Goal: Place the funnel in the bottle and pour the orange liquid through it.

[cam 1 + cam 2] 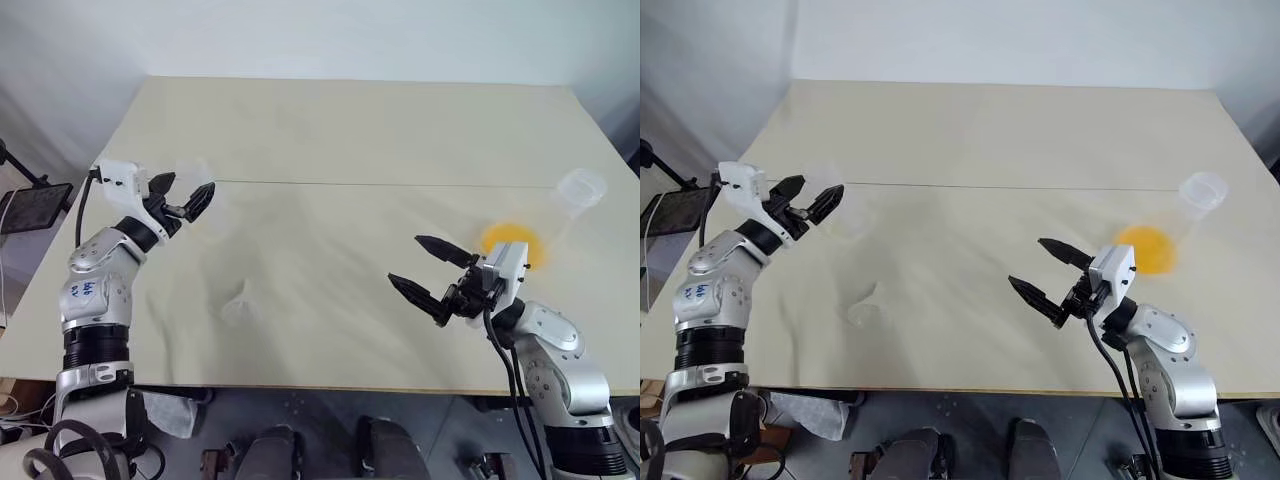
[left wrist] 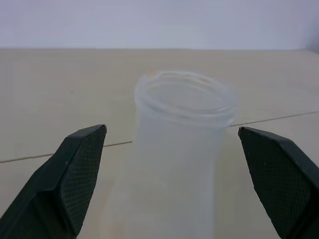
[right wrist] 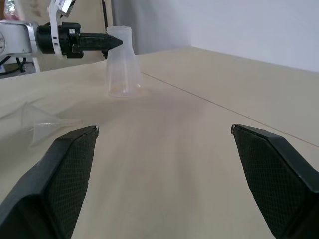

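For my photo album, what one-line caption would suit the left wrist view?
Open left gripper with its black fingers either side of the clear bottle's neck, not touching it, above the beige table.

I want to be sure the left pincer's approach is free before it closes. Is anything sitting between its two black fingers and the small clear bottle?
Nothing visible does. The left pincer is open, and the small clear bottle stands right ahead, its neck framed between the fingers, with only bare beige tabletop around it.
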You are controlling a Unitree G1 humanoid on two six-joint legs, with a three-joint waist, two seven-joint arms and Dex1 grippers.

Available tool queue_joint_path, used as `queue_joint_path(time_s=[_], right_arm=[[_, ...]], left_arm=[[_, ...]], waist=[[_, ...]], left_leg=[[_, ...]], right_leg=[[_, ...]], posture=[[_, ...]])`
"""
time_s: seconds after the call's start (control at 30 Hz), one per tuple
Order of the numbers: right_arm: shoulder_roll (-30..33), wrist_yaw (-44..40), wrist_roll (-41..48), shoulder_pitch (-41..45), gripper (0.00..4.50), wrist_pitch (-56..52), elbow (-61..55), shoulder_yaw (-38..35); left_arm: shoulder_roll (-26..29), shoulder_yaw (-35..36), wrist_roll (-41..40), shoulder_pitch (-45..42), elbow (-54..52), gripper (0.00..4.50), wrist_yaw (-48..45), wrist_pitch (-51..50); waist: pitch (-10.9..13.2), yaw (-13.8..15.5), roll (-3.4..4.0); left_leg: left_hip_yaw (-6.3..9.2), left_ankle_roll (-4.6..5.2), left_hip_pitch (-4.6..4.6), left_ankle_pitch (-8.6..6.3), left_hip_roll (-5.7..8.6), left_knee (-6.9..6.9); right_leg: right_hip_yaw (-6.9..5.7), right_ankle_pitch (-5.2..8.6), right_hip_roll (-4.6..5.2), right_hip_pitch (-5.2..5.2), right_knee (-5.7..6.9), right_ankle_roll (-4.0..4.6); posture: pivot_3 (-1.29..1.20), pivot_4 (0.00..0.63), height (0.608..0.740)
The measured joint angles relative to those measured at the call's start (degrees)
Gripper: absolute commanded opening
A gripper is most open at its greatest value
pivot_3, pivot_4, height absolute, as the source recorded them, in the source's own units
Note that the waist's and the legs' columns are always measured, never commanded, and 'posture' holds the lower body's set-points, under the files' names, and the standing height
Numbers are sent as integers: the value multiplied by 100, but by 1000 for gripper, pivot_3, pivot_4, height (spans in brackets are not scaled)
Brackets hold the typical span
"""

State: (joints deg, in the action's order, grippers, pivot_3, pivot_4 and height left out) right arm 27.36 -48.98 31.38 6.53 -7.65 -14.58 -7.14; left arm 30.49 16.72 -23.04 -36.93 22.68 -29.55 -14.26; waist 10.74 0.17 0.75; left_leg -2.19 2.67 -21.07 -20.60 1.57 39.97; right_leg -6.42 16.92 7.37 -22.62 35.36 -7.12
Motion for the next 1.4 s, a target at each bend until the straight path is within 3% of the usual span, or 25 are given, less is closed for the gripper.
queue_joint_path(time_s=[0.13,0.23,0.4,0.43,0.63,0.87,1.1,1.3,1.4], right_arm=[[-37,77,-4,-12,4468,2,-5,6],[-63,107,-41,-13,4500,18,-6,7],[-127,158,-107,-13,4500,47,-6,48],[-127,178,-115,-15,4500,64,-9,48],[-113,339,-117,-335,4500,138,-276,-66],[88,675,-42,-1379,4500,113,-1064,-896],[124,733,272,-3284,4500,20,-2007,-2055],[-2,730,340,-3857,4500,174,-2273,-2472],[-3,730,341,-3852,4500,210,-2333,-2466]], left_arm=[[-35,-13,113,-263,377,4500,1,143],[-50,-28,136,-422,583,3944,-61,200],[-46,-137,161,-551,728,2362,-268,214],[-43,-153,174,-563,731,2309,-304,213],[-172,-354,62,-844,602,2309,-1011,236],[-1079,-1442,-46,-1600,83,2309,-2614,370],[-1901,-2242,437,-1713,1087,2309,-3382,1111],[-2107,-2438,944,-1862,1850,2309,-3463,1933],[-2146,-2454,1026,-1887,2092,3269,-3539,2141]], waist=[[5,23,-9],[6,39,-10],[6,57,-10],[6,64,-9],[9,152,-15],[10,219,-16],[10,193,-17],[12,147,-20],[12,147,-20]], left_leg=[[2,1,-2,1,3,4],[3,1,-2,1,3,4],[3,1,-2,1,3,5],[3,1,-1,1,3,5],[13,4,-11,2,12,10],[3,19,-14,9,33,4],[-26,23,-8,12,18,-1],[-35,30,-7,16,20,-1],[-34,31,-8,16,21,0]], right_leg=[[-2,-1,2,1,1,-1],[-4,-1,2,1,1,-1],[-4,-1,2,1,2,-1],[-4,-1,2,2,2,-1],[-12,-1,8,3,3,-3],[-5,-16,13,17,-34,-30],[12,-15,-4,15,-43,-30],[24,-15,3,15,-49,-30],[24,-15,6,13,-49,-30]], posture=[[0,150,740],[0,150,740],[0,150,740],[0,150,740],[0,150,740],[0,150,740],[0,150,740],[0,150,740],[0,150,740]])
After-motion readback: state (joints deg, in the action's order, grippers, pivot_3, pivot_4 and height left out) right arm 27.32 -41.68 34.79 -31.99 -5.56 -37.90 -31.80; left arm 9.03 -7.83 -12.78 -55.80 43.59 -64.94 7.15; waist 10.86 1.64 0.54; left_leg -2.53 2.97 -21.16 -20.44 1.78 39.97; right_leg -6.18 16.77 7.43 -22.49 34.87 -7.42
